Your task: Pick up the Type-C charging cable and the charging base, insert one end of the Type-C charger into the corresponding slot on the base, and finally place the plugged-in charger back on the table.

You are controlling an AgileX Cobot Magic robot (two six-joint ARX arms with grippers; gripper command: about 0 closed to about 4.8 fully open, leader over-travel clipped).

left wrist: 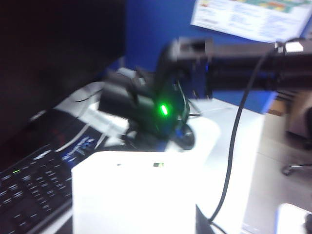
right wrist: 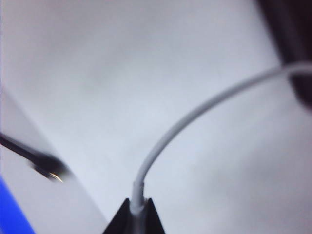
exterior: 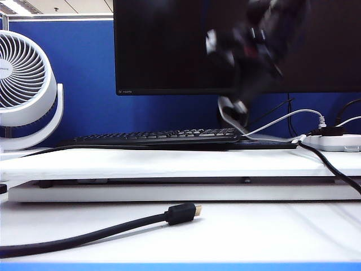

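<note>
- Right gripper [right wrist: 138,214]: we see its jaws pressed together on the Type-C charging cable [right wrist: 195,112], the white cord rising straight out from between the tips and arching away over the bench [right wrist: 97,73]. We count the cable pickup as done.
- In the exterior view the right arm is a raised blur in front of the monitor [exterior: 169,45].
- Left gripper: only its fingertips are visible at the bottom of the left wrist view; the charging base [left wrist: 134,195] fills the near field directly ahead of it, apparently held, though we cannot tell the grip itself.
- The right arm sits just beyond the base, facing it.
- Remaining, in our judgement: align plug with slot, insert, set the joined pair down on the bench.
</note>
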